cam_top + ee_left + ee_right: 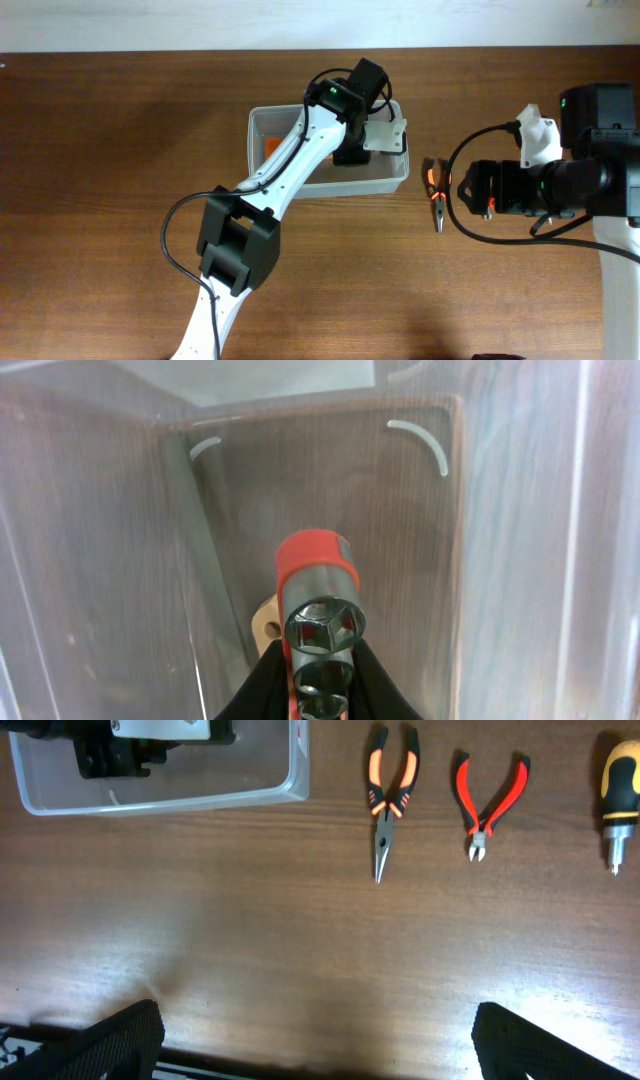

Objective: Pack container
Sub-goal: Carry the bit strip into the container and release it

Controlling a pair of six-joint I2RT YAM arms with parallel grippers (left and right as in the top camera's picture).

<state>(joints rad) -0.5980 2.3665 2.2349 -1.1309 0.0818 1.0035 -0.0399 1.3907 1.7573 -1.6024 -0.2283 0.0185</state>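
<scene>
Two grippers: left gripper (320,685), inside the clear container (388,186), grasps a red-banded socket (318,592); right gripper (320,1045) is spread wide. Needle-nose pliers (434,195) lie at the container's three o'clock.

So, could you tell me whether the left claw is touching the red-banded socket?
Touching: the left wrist view shows the left claw clamping the red-banded socket between its fingers.

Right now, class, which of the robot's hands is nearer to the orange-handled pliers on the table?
Left. The right hand hangs open above the table with the pliers ahead of it; the left hand is down inside the clear container, closer to them, gripping a red-banded socket.
</scene>
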